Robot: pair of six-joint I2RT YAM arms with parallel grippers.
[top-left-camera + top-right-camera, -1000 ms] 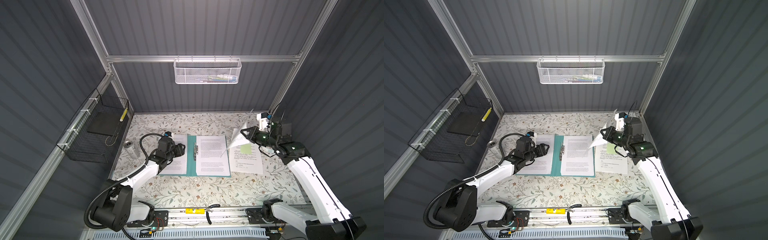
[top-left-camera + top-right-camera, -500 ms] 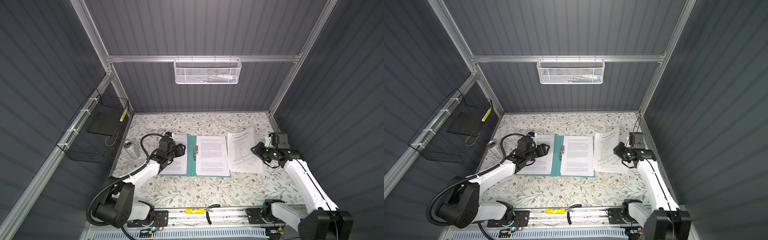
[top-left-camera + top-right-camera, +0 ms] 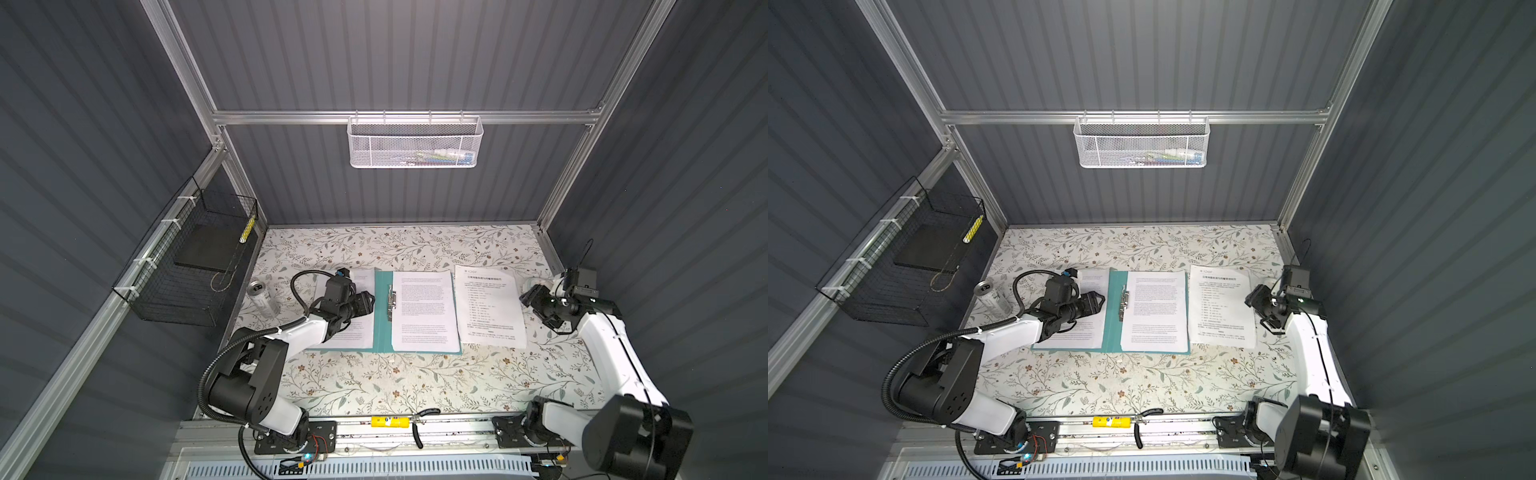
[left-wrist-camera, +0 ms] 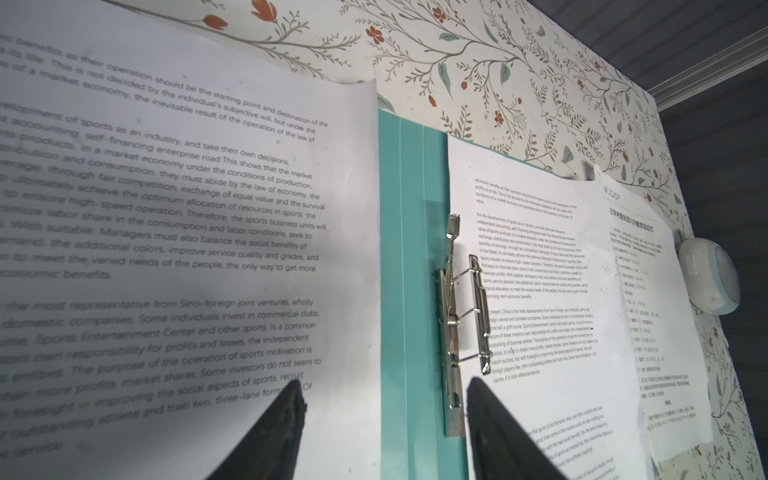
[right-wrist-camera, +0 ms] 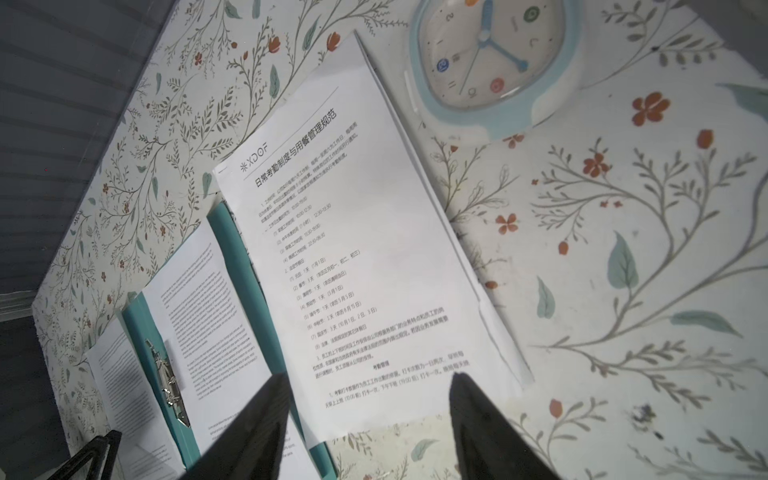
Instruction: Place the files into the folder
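The teal folder lies open on the floral table, its metal clip along the spine. One printed file rests on the left flap and another on the right flap. A third file with a headed title lies flat just right of the folder, overlapping its edge. My left gripper hovers open over the left sheet, next to the spine. My right gripper stands open and empty at the headed sheet's right edge.
A white-and-blue clock sits by the headed sheet's far right corner. A silver can stands left of the folder. A black wire basket hangs on the left wall, a white mesh basket on the back rail.
The right gripper released the headed sheet, which dropped flat beside the folder; the arm drew back to the right with its jaws opening. The left arm lowered its gripper a little.
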